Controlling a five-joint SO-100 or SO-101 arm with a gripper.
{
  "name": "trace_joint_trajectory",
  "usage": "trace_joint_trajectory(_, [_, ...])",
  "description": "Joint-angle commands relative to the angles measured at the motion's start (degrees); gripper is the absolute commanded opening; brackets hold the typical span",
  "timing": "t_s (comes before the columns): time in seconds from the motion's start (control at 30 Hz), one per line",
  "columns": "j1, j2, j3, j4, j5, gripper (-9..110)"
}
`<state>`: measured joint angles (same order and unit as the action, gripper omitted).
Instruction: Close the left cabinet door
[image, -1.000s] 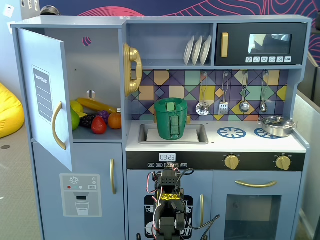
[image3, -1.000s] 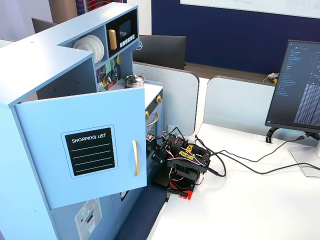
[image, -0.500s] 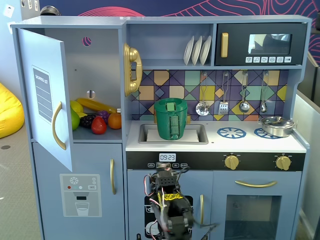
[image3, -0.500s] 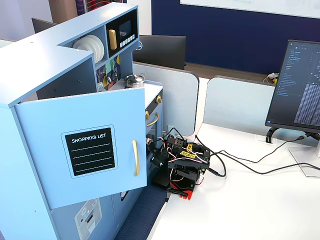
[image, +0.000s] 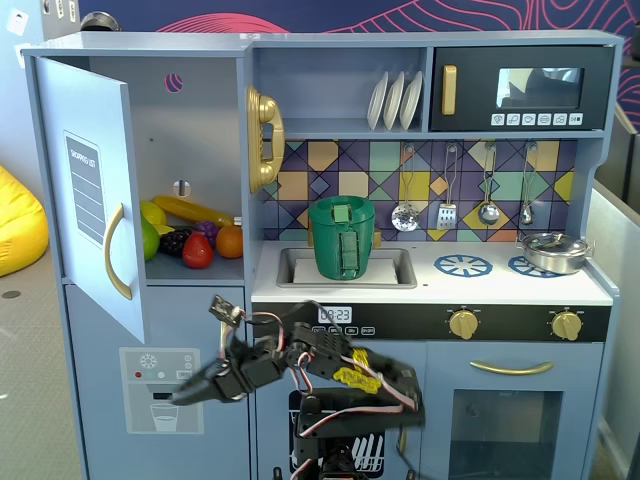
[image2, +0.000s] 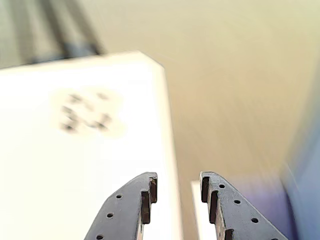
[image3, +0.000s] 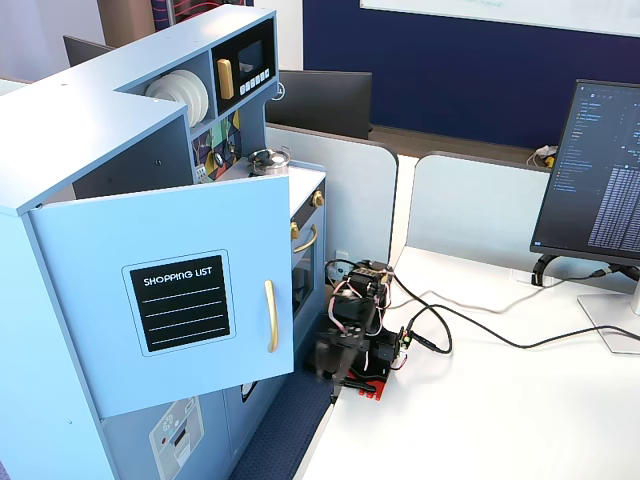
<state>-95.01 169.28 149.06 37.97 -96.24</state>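
The left cabinet door (image: 95, 190) is light blue and stands swung wide open, with its black "SHOPPING LIST" panel (image3: 180, 302) and curved gold handle (image3: 270, 315) facing outward. It also shows in the side fixed view (image3: 170, 380). Behind it the compartment holds toy fruit (image: 190, 240). My gripper (image: 185, 395) is low, in front of the lower blue door with the ice-dispenser graphic (image: 160, 405), below the open door and apart from it. In the wrist view the gripper (image2: 178, 182) is open and empty. It is blurred in the side view (image3: 328, 362).
A green pot (image: 342, 237) sits in the sink, a gold phone (image: 265, 137) hangs on the wall, and the black microwave (image: 520, 90) is at upper right. The arm base stands on a white table (image3: 480, 400) with cables and a monitor (image3: 600, 180).
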Motion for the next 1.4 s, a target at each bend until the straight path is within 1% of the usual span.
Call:
trace_joint_trajectory(0.0, [-8.7,-15.4,-11.8,-17.7,-3.5,0])
trace_joint_trajectory(0.13, [-9.1,-29.4,-22.4,-22.8,-5.4,0])
trace_joint_trajectory(0.33, [-4.3,-49.2,-41.6,-26.7,-7.2,0])
trace_joint_trajectory(0.57, [0.8,-61.6,-54.2,-28.8,-8.4,0])
trace_joint_trajectory(0.7, [2.9,-61.9,-53.3,-28.8,-8.9,0])
trace_joint_trajectory(0.9, [7.8,-57.6,-47.9,-28.6,-10.0,0])
trace_joint_trajectory(1.13, [16.9,-52.6,-42.6,-27.5,-10.7,0])
trace_joint_trajectory(1.37, [29.3,-49.2,-39.6,-27.9,-13.7,0])
